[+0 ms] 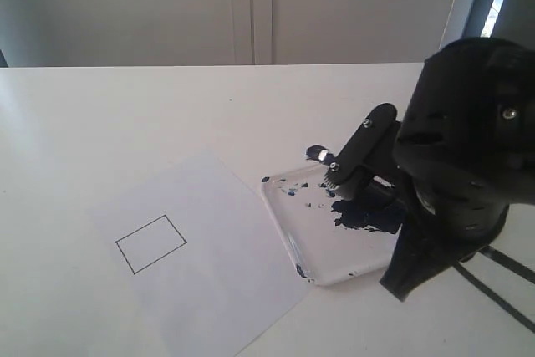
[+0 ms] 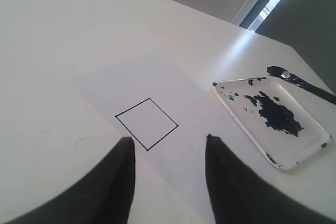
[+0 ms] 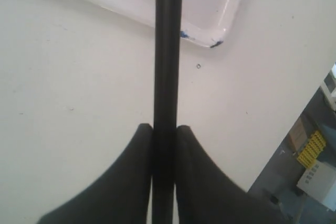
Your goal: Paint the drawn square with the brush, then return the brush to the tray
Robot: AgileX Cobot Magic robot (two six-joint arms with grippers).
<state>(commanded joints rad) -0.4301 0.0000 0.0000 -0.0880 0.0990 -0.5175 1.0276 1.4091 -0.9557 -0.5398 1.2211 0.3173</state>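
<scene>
- Right gripper (image 3: 165, 129): fingers clamped tight on the handle of the brush (image 3: 166, 51); arm held low over the right side of the tray (image 1: 284, 232).
- Left gripper (image 2: 168, 142): jaws parted wide, nothing held; poised above the paper (image 2: 105, 82).
- Surface: white table (image 1: 125, 123), backed by a pale panelled wall (image 1: 251, 6).
- Tray contents: dark paint blob (image 2: 278, 114) and scattered smears; paper laid just beside it.
- Brush position: handle held clear of the tray's rim, bristles above the tray.
- Task item: the drawn square (image 2: 147, 124), inside blank white, found just ahead of the left fingertips and well apart from the brush.
</scene>
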